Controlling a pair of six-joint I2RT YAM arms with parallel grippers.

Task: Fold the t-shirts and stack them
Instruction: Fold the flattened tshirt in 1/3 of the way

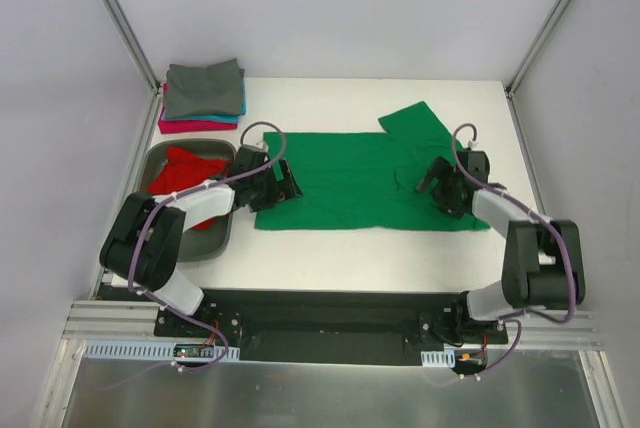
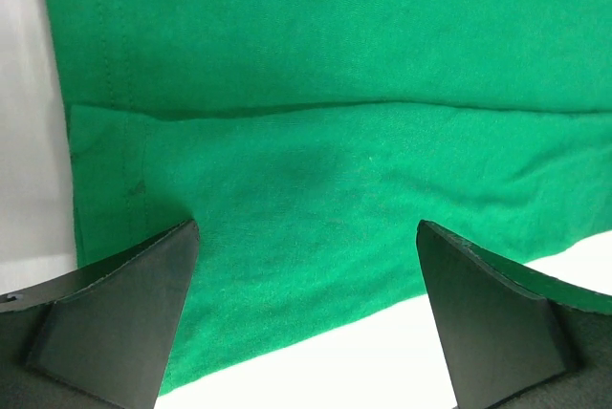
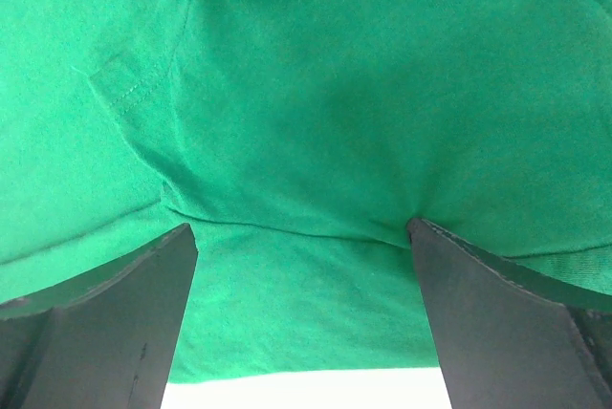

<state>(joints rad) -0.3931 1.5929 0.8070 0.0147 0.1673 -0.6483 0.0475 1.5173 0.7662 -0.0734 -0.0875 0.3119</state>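
Note:
A bright green t-shirt (image 1: 350, 178) lies spread flat on the white table, one sleeve sticking out at the far right. My left gripper (image 1: 284, 184) is open over the shirt's left edge; in the left wrist view the green cloth (image 2: 325, 189) lies between its fingers (image 2: 124, 304). My right gripper (image 1: 432, 184) is open over the shirt's right part; the right wrist view shows folded green cloth (image 3: 306, 141) between its fingers (image 3: 497, 313). A red t-shirt (image 1: 190, 180) lies crumpled in the grey tray (image 1: 160, 163). Folded grey, teal and pink-magenta shirts (image 1: 204, 96) are stacked at the far left.
The grey tray stands at the left beside my left arm. Metal frame posts (image 1: 120, 18) rise at the table's back corners. The table's near edge meets the black base rail (image 1: 330, 313).

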